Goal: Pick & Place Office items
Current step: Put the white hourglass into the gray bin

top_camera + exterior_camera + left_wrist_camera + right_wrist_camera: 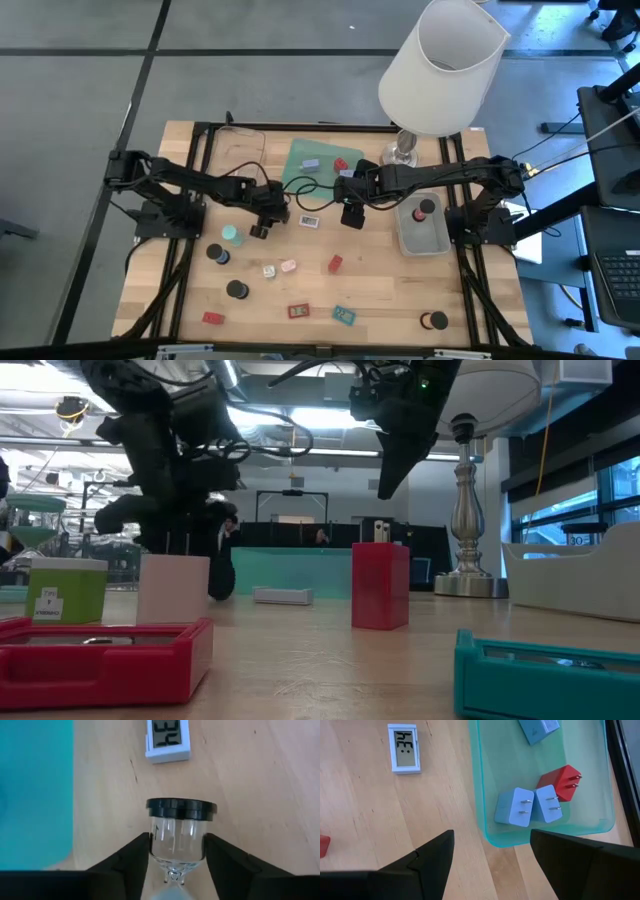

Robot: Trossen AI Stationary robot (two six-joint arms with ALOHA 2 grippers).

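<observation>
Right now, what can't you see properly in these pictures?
- Hourglass: left wrist view, its lower half is cut off by the edge and the fingers.
- Lamp base: high view, partly hidden under the shade.
- Red frame: high view, contents too small.

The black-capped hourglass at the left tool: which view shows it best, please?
The left wrist view: the hourglass sits between the left tool fingers. The high view shows only a dark speck; the other views don't clearly show it.

A grey concrete floor (250,70) with dark seams surrounds the wooden worktop (380,285), while beyond its far edge bright ceiling lights (300,415) and a window (575,510) at the right illuminate the cluttered room.
</observation>
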